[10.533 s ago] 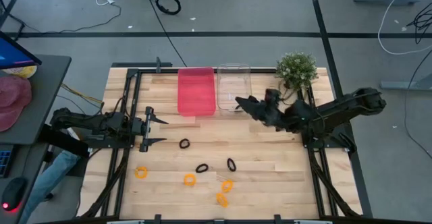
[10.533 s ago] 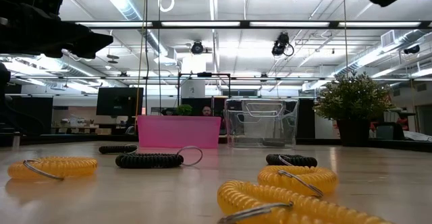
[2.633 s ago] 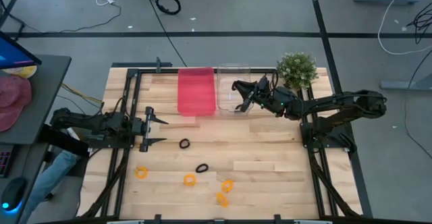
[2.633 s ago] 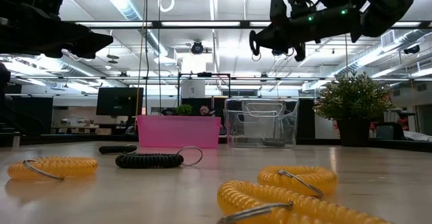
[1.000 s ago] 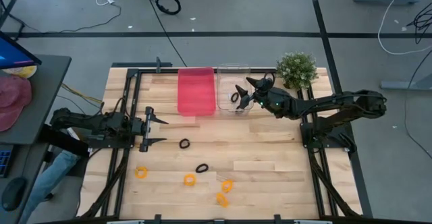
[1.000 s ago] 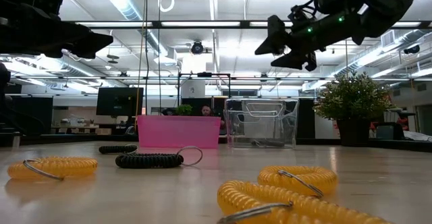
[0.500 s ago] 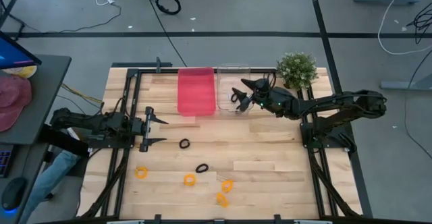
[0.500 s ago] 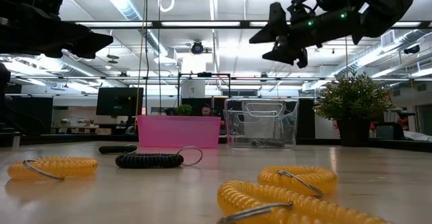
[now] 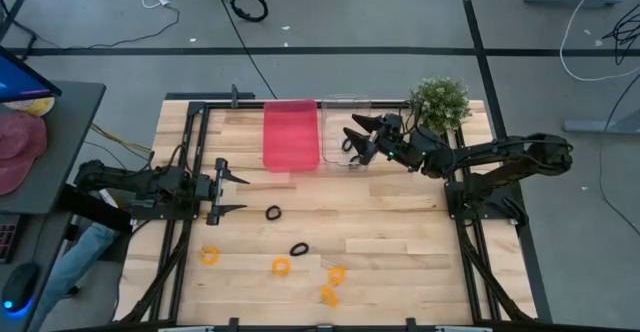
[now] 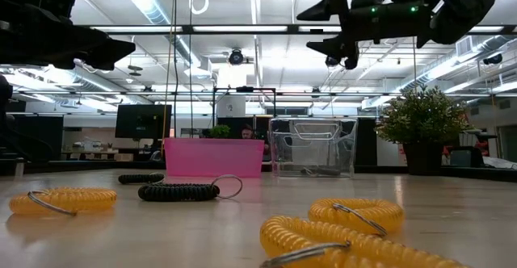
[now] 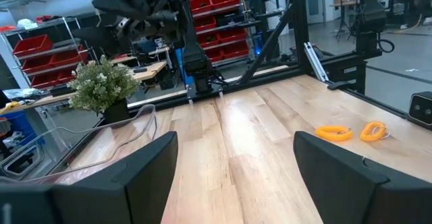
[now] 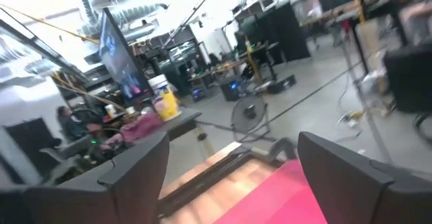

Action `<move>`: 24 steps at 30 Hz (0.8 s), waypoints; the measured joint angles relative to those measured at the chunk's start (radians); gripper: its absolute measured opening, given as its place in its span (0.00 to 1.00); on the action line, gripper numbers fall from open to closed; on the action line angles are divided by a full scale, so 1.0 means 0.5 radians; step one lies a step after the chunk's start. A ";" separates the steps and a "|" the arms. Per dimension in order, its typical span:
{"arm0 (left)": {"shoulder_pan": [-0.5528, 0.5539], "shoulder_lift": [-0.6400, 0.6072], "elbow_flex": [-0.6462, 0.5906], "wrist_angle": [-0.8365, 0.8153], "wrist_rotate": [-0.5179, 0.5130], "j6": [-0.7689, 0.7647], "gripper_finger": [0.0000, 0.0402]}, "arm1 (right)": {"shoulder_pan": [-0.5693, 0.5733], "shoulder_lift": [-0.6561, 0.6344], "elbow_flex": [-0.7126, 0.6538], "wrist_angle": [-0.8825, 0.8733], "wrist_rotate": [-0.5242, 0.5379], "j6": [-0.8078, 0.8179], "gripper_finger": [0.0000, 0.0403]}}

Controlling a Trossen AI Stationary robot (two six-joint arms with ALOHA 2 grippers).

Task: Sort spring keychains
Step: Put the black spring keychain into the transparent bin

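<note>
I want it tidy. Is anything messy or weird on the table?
Nothing looks broken or spilled. Black keychains and orange ones lie scattered loose, not yet sorted into the pink bin or clear bin.

Two dark fingers (image 11: pixel 337 173) stand wide apart over the wooden bench (image 11: pixel 250 136). Two orange spring keychains (image 11: pixel 334 133) lie side by side near the bench's edge. A potted plant (image 11: pixel 104 86) stands beside a clear bin (image 11: pixel 81 153), and the other arm (image 11: pixel 145 11) hangs above it.
</note>
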 joint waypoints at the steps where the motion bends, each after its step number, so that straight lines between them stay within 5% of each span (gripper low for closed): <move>1: 0.000 0.000 0.000 0.000 0.000 0.000 0.74 | 0.000 0.001 0.000 0.000 -0.027 0.041 0.82; 13: 0.000 0.000 -0.001 0.000 -0.001 0.000 0.74 | 0.057 0.001 0.000 0.419 -0.540 0.105 0.82; 24: 0.000 0.000 -0.001 0.000 0.000 0.000 0.74 | 0.334 0.001 0.186 0.547 -0.583 -0.236 0.82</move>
